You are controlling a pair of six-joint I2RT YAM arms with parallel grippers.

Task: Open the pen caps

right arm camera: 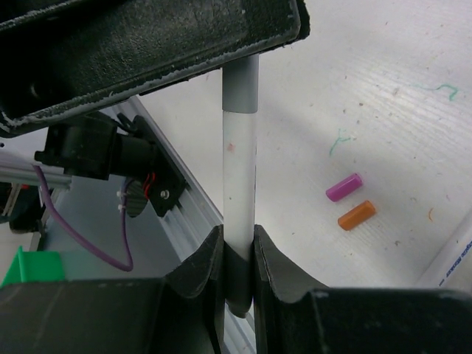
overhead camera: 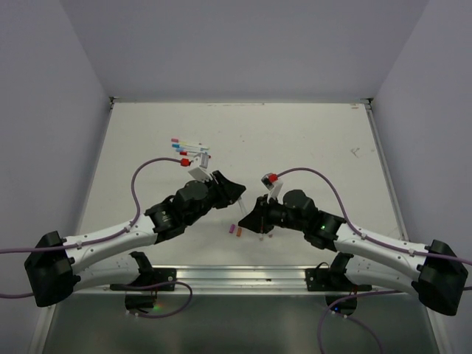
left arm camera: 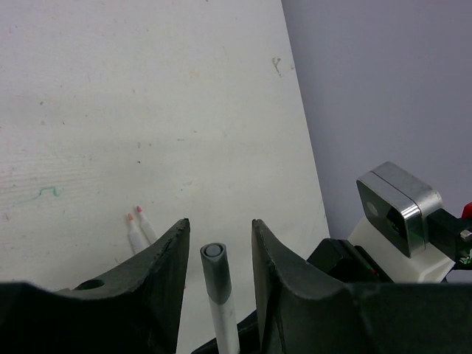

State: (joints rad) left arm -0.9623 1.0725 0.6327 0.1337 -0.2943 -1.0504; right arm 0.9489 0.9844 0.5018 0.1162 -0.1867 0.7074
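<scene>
- The right gripper (right arm camera: 237,254) is clamping its jaws tight on the white barrel of a pen (right arm camera: 240,169), which is running straight up from the fingers in its wrist view.
- The left gripper (left arm camera: 219,228) is standing partly open around that pen's grey end, gripping nothing. Only its own wrist view is showing the gap on each side.
- Just left of the right gripper, a purple cap (right arm camera: 344,187) and an orange cap (right arm camera: 357,214) are lying side by side on the table (right arm camera: 383,88).
- Beyond the left gripper's left finger, two uncapped pens (left arm camera: 136,230) are lying together.

pens (overhead camera: 190,147) upper left, two caps (overhead camera: 235,230) centre
</scene>
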